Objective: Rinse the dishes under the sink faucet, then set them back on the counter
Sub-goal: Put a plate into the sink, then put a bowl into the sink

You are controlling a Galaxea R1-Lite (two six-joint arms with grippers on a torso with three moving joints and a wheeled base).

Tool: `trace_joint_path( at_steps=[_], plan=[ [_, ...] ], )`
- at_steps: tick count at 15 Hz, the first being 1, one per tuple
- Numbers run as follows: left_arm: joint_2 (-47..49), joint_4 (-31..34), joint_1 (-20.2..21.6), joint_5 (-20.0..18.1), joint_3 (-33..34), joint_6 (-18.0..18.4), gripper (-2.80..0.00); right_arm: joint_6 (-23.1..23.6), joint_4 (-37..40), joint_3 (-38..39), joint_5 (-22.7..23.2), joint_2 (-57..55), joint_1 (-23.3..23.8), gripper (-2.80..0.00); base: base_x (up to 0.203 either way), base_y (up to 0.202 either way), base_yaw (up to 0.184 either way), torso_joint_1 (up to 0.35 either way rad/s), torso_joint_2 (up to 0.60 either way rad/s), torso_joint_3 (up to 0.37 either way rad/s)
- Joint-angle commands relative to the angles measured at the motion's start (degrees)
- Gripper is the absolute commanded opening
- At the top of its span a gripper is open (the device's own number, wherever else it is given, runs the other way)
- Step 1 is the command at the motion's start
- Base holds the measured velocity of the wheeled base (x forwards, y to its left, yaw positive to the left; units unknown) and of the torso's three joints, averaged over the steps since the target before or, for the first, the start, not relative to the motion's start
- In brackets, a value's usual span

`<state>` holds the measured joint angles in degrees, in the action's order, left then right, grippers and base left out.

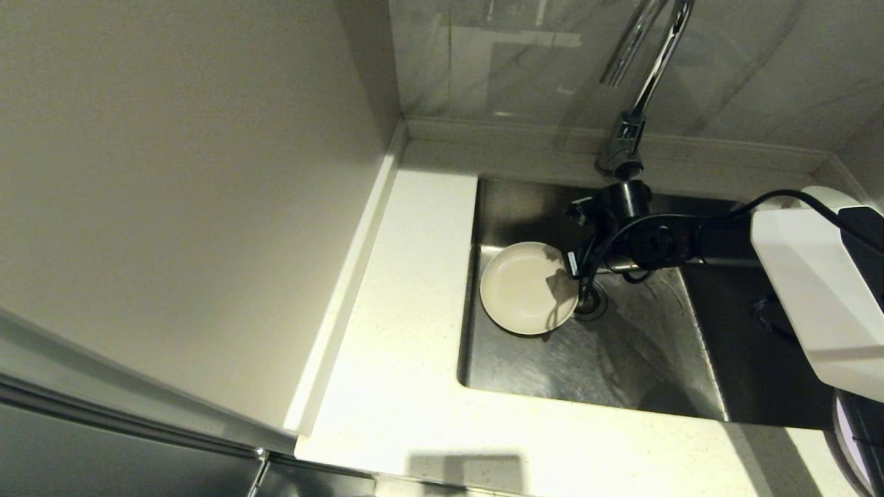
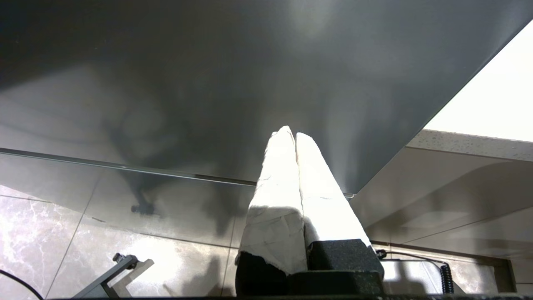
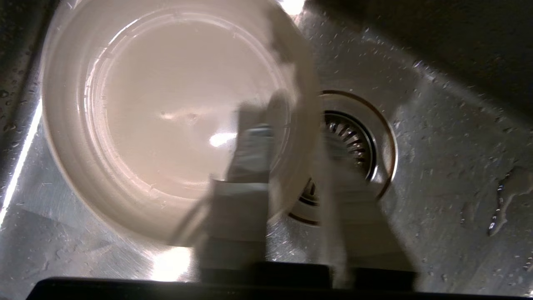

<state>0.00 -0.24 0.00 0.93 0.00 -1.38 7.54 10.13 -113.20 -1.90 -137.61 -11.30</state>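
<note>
The right gripper (image 1: 579,273) has its jaws opening at the right rim of the cream plate (image 1: 525,286), a round, shallow, glossy dish at centre frame, low in the brushed-steel sink (image 1: 621,359). The right wrist view shows the slotted drain strainer (image 3: 347,139) just beside that rim and droplets on the steel. The left gripper (image 2: 296,166), seen only in its own wrist view, has its jaws pressed together away from the speckled desk (image 1: 407,290).

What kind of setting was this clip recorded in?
Most likely a home kitchen: a stainless sink set into a pale speckled counter, a chrome gooseneck faucet at its back edge, and a cream plate in the basin by the right gripper.
</note>
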Motion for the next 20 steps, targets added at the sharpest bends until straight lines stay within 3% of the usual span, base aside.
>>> trace_joint_path(
  at_steps=[1, 6, 9, 14, 16, 20],
  plan=[
    [-0.09, -0.02, 0.0, 0.04, 0.0, -0.03, -2.8, -0.07, 0.06, 0.0, -0.03, -0.45, -0.04, 0.0, 0.0, 0.0, 0.0, 0.0, 0.0, 0.0],
    [-0.09, -0.02, 0.0, 0.04, 0.0, -0.03, -2.8, -0.26, 0.08, 0.84, 0.09, 4.08, 0.28, 0.0, 0.0, 0.0, 0.0, 0.0, 0.0, 0.0],
    [-0.09, -0.02, 0.0, 0.04, 0.0, -0.03, -2.8, 1.6, 0.19, 8.81, 3.95, 14.38, 2.16, 0.0, 0.0, 0.0, 0.0, 0.0, 0.0, 0.0],
    [-0.09, -0.02, 0.0, 0.04, 0.0, -0.03, -2.8, 13.09, 0.33, 28.24, 11.22, 34.48, 11.59, 0.0, 0.0, 0.0, 0.0, 0.0, 0.0, 0.0],
    [-0.09, -0.02, 0.0, 0.04, 0.0, -0.03, -2.8, 14.5, 2.57, 30.51, 12.0, 38.93, 15.83, 0.0, 0.0, 0.0, 0.0, 0.0, 0.0, 0.0],
    [-0.09, -0.02, 0.0, 0.04, 0.0, -0.03, -2.8, 14.87, 13.92, 31.08, 11.75, 45.69, 19.94, 0.0, 0.0, 0.0, 0.0, 0.0, 0.0, 0.0]
  ],
)
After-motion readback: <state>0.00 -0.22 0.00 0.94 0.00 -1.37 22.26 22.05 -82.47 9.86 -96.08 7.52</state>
